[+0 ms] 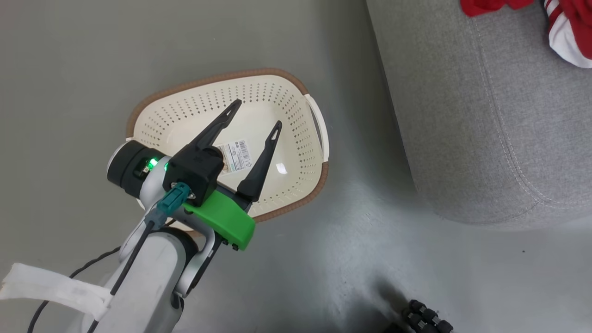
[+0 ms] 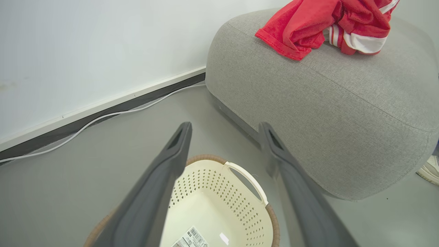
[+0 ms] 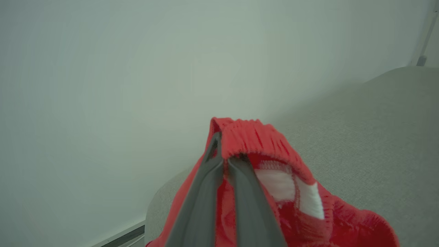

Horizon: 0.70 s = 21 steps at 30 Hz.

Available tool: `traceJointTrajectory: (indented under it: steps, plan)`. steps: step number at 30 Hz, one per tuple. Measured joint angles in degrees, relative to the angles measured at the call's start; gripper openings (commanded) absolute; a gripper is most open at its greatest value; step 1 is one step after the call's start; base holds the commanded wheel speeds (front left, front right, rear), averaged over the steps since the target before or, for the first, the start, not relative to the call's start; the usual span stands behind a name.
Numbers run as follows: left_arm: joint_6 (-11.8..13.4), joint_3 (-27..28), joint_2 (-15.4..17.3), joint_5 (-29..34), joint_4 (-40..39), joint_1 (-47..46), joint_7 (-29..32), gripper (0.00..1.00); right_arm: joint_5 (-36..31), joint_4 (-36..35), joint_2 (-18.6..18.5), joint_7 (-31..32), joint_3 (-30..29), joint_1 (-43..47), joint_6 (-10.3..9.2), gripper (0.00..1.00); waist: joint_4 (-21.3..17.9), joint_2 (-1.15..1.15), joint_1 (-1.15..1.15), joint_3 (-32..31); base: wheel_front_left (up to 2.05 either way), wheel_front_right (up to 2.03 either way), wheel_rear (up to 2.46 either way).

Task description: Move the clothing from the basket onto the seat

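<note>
The cream basket [image 1: 296, 152] stands on the floor with nothing but its label sticker [image 1: 236, 156] inside. My left gripper [image 1: 257, 114] hangs open above it, fingers spread over the bowl; the left wrist view shows the same basket [image 2: 240, 206] below that gripper [image 2: 224, 132]. The red clothing [image 2: 315, 24] lies bunched on top of the grey seat [image 2: 343, 113], also at the top right of the head view [image 1: 566, 27]. In the right wrist view my right gripper [image 3: 224, 151] is shut on the red elastic waistband of the clothing [image 3: 260, 140], over the seat [image 3: 377, 137].
A pale wall with a dark skirting and a white cable [image 2: 103, 118] runs behind the seat. A shoe [image 2: 430, 169] shows on the floor by the seat's right end. Black ribbed parts [image 1: 428, 319] sit at the head view's bottom edge.
</note>
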Motion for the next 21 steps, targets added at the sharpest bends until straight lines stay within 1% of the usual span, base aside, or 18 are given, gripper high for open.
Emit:
traceJointTrajectory:
  steps: [3, 11, 12, 13, 14, 15, 16, 17, 19, 20, 21]
  plan:
    - [0.0, -0.1, 0.2, 0.4, -0.5, 0.0, 0.5, 1.00, 0.1, 2.4, 1.9, -1.3, 0.9, 2.1, 0.21, 0.00, -0.4, 0.00, 0.00, 1.2, 0.00, 0.00, 0.00]
    - [0.0, -0.1, 0.7, 0.5, -0.5, -0.1, 0.6, 1.00, -0.4, 7.4, 4.8, -4.0, 2.9, 3.4, 1.55, 0.00, -1.1, 0.00, 0.00, 3.0, 0.00, 0.00, 0.00]
    - [0.0, -0.1, 0.7, 0.5, -0.5, -0.1, 0.6, 1.00, -0.4, 7.7, 4.9, -4.2, 2.9, 3.4, 1.66, 0.11, -1.1, 0.00, 0.00, 3.0, 0.00, 0.00, 0.00]
    - [0.0, -0.1, 0.7, 0.5, -0.5, -0.1, 0.5, 1.00, -0.4, 7.9, 4.9, -4.3, 2.9, 3.4, 1.79, 0.26, -1.1, 0.00, 0.00, 3.0, 0.00, 0.00, 0.00]
    - [0.0, -0.1, 0.6, 0.5, -0.4, -0.1, 0.5, 1.00, -0.5, 8.2, 5.0, -4.7, 2.9, 3.4, 2.02, 0.45, -1.1, 0.00, 0.00, 3.0, 0.00, 0.00, 0.00]
    - [0.0, 0.1, 0.7, 0.5, -0.3, -0.1, 0.5, 1.00, -0.5, 8.4, 5.2, -4.9, 2.9, 3.4, 2.24, 0.49, -1.2, 0.00, 0.00, 2.9, 0.00, 0.00, 0.00]
    - [0.0, 0.2, 0.6, 0.4, -0.3, -0.1, 0.4, 1.00, -0.6, 8.5, 5.3, -5.2, 2.9, 3.4, 2.60, 0.96, -1.3, 0.00, 0.00, 2.8, 0.00, 0.00, 0.00]
    - [0.0, 0.3, 0.5, 0.4, -0.1, -0.1, 0.1, 1.00, -0.6, 8.7, 5.5, -5.2, 2.9, 3.4, 3.03, 1.00, -1.3, 0.00, 0.00, 2.7, 0.00, 0.00, 0.00]
    - [0.0, 0.5, 0.4, 0.3, 0.2, -0.1, -0.3, 1.00, -1.0, 8.7, 5.7, -5.7, 3.2, 3.4, 3.79, 1.00, -1.5, 0.00, 0.00, 2.4, 0.00, 0.00, 0.00]
    - [0.0, 0.8, 0.3, -0.1, 0.6, -0.1, -0.9, 1.00, -1.8, 8.7, 5.9, -5.9, 3.9, 3.4, 4.76, 1.00, -1.6, 0.00, 0.00, 2.0, 0.00, 0.00, 0.00]
    - [0.0, 1.1, 0.3, -0.2, 0.8, -0.1, -1.2, 1.00, -2.4, 8.7, 6.0, -5.9, 4.6, 3.4, 5.24, 1.00, -1.8, 0.00, 0.00, 1.8, 0.00, 0.00, 0.00]
